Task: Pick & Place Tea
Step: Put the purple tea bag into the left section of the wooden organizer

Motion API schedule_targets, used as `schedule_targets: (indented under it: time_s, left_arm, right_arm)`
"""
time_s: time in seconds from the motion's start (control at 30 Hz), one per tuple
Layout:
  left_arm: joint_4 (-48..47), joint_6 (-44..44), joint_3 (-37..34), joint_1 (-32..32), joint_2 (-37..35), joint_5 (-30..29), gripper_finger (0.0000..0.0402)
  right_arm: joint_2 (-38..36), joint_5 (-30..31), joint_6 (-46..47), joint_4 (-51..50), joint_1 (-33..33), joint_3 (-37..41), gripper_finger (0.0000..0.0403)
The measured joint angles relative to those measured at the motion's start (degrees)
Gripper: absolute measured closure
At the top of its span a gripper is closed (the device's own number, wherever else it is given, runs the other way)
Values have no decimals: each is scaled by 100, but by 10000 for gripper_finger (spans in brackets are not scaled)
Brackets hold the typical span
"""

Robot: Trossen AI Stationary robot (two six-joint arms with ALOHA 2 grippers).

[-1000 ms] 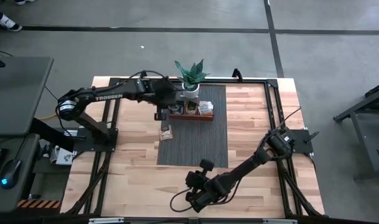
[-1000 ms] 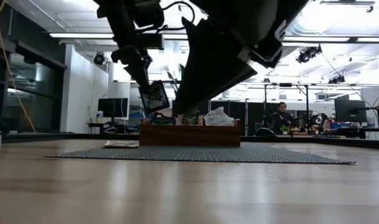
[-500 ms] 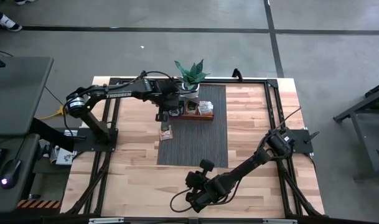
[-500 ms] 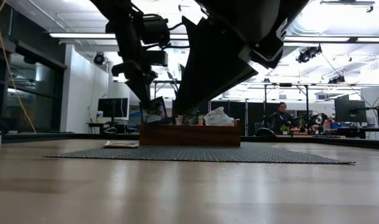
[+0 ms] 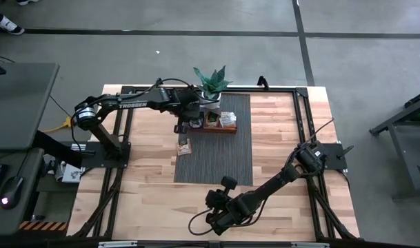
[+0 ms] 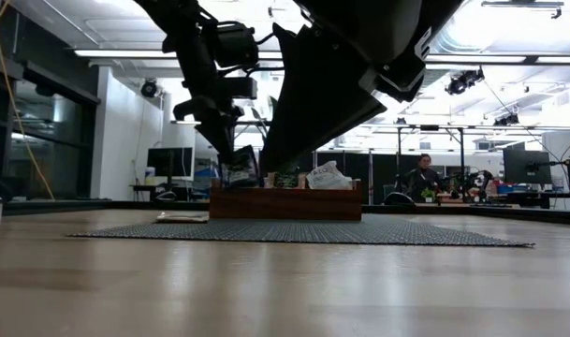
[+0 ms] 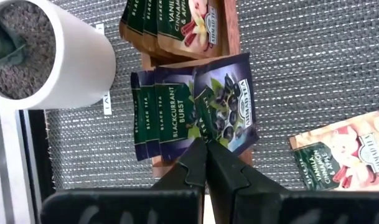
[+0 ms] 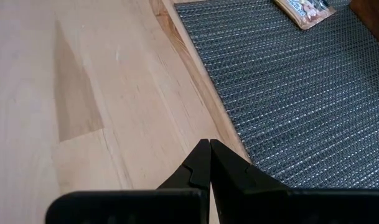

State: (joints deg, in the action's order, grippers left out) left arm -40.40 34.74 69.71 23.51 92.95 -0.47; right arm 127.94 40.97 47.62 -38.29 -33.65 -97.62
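My left gripper is shut on a dark blackcurrant tea sachet and holds it over the left end compartment of the wooden tray. Other dark sachets stand in that compartment, and tan vanilla sachets fill the one beside it. In the low view the held sachet hangs below my left gripper, its lower part behind the tray's wall. One orange-and-white sachet lies flat on the grey mat. My right gripper is shut on nothing, over bare wood near the table's near edge. My left gripper pinches the dark sachet between its two fingers at the edge nearest the fingers. The fingers come steeply from above, slanting in from the table's left. The sachet hangs below them, tilted, its lower part down inside the tray's left compartment; whether it rests there I cannot tell.
A green plant in a white pot stands just behind the tray, close to my left arm. The grey woven mat lies under the tray. My right arm stretches across the table's near right part. Black frame rails border the tabletop.
My left gripper has gone down and a little toward the table's right, rolling slightly, and has stayed shut. The dark sachet has come from above the tray's rim down into the left compartment.
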Motion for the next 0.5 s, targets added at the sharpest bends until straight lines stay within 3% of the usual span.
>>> schedule_targets:
  time_s: [0.2,0.37,0.5]
  left_arm:
    - [26,126,0,-2,0,-16,401]
    - [104,344,0,-72,0,-756,401]
    - [141,461,0,-187,0,-927,401]
  right_arm:
    - [-1,0,-2,2,0,0,403]
    - [-1,0,-4,2,2,0,403]
    - [-1,0,-7,2,6,-1,403]
